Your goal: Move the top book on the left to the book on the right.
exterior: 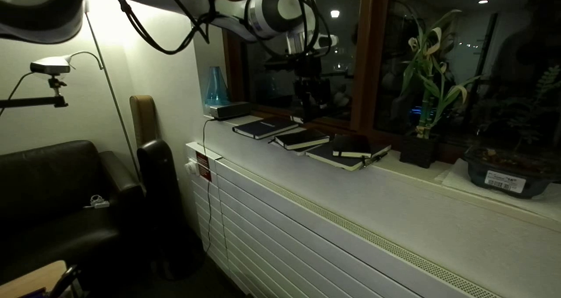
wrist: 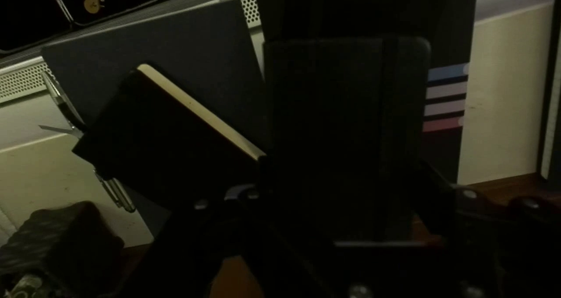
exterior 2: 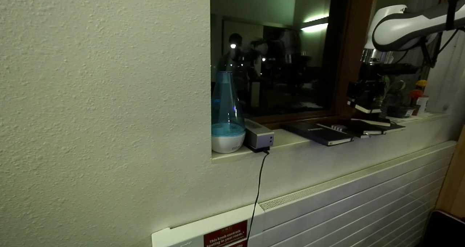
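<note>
The gripper (wrist: 344,171), its fingers (wrist: 436,197) set wide, clasps the black notebook (wrist: 328,114) between them by opposite edges, above the windowsill (exterior 2: 287,138).

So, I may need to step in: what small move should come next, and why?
Probably lower a little and let go, setting the black notebook on the striped one just beneath it, beside the grey notebook bearing a smaller notebook. The gripper holds the black notebook up in the air; in the wrist view it overlaps the striped cover, beside that pair.
</note>
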Robot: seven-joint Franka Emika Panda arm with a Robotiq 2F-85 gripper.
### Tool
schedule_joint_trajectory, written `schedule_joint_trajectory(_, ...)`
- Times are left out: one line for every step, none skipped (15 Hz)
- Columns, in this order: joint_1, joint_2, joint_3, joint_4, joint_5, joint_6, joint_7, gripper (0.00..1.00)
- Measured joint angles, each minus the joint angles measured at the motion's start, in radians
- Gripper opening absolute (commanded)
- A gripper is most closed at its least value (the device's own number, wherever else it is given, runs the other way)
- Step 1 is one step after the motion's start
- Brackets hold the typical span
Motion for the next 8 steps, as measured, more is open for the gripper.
schedule_joint_trajectory(0.0,0.006,0.0,0.01,0.0,-0.003,0.0,1.0)
schedule_joint_trajectory(0.0,0.011,0.0,0.019,0.0,-0.005,0.0,1.0)
schedule_joint_trajectory(0.0,0.015,0.0,0.027,0.0,-0.008,0.001,1.0)
schedule_joint_trajectory(0.0,0.018,0.0,0.034,0.0,-0.009,0.001,1.0)
schedule_joint_trajectory(0.0,0.02,0.0,0.039,0.0,-0.01,0.001,1.0)
schedule_joint_trajectory(0.001,0.02,0.0,0.042,0.0,-0.01,0.001,1.0)
schedule_joint_trajectory(0.003,0.02,0.001,0.045,0.0,-0.01,0.001,1.0)
schedule_joint_trajectory(0.005,0.02,0.001,0.049,0.0,-0.01,0.001,1.0)
